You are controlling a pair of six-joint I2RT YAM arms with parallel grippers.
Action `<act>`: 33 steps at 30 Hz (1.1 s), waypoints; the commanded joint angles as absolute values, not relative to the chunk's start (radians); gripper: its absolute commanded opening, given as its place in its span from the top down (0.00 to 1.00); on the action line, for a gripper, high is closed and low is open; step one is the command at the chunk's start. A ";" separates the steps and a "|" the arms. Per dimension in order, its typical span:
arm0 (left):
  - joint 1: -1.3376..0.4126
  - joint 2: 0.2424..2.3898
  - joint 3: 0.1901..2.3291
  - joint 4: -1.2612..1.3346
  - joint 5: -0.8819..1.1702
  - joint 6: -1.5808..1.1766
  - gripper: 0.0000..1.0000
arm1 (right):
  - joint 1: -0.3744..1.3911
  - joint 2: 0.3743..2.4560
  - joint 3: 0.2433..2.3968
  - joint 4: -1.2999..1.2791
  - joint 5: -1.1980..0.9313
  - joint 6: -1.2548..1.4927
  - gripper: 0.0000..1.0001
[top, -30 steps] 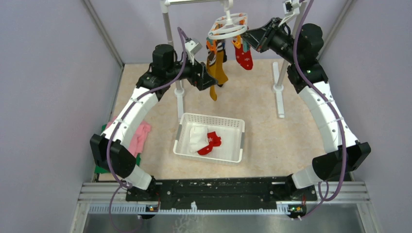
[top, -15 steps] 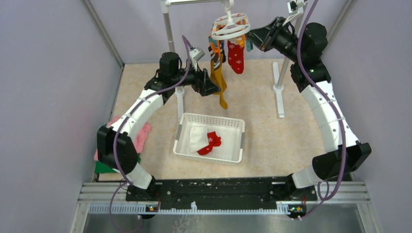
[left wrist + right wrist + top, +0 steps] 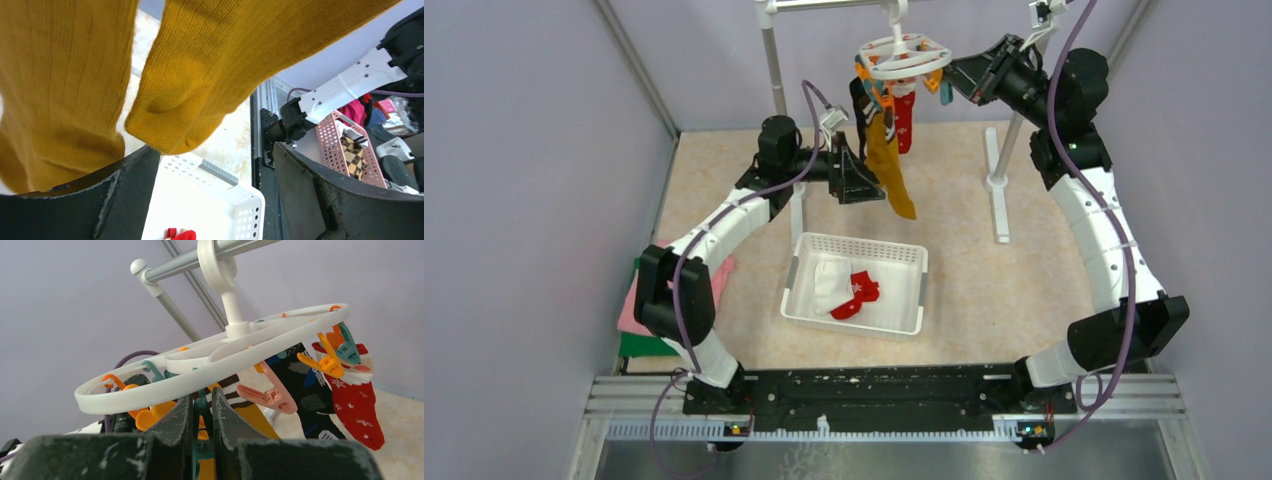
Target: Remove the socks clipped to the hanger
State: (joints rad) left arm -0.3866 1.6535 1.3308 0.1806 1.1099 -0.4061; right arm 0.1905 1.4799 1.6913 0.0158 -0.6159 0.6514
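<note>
The white ring hanger (image 3: 902, 55) hangs from the rack bar, with orange and teal clips. A mustard sock (image 3: 891, 165) with a striped cuff, a black sock (image 3: 305, 395) and a red snowflake sock (image 3: 904, 120) hang from it. My left gripper (image 3: 869, 185) is wide open beside the lower part of the mustard sock (image 3: 200, 75), which hangs in front of the jaws without being pinched. My right gripper (image 3: 202, 402) is shut on a teal clip (image 3: 202, 445) under the hanger ring (image 3: 210, 365), at its right edge.
A white mesh basket (image 3: 856, 243) below holds a white sock (image 3: 829, 283) and a red snowflake sock (image 3: 856, 293); it also shows in the left wrist view (image 3: 240, 210). The rack's poles (image 3: 776, 70) and foot (image 3: 999, 185) stand behind. A pink and green cloth (image 3: 639, 320) lies at the left.
The hanger and my right gripper have shifted right. My left gripper has moved right, and the mustard sock has swung out to the right.
</note>
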 commanded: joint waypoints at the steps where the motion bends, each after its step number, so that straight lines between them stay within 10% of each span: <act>1: -0.382 1.675 1.348 0.385 1.205 -0.514 0.11 | 0.174 1.450 1.677 -0.008 -0.653 0.683 0.97; 24: -0.337 1.768 1.413 0.491 1.142 -0.599 0.01 | 0.167 1.449 1.671 0.047 -0.687 0.726 0.97; 33: -0.327 1.761 1.369 0.752 1.224 -0.836 0.30 | 0.167 1.451 1.665 0.039 -0.684 0.715 0.97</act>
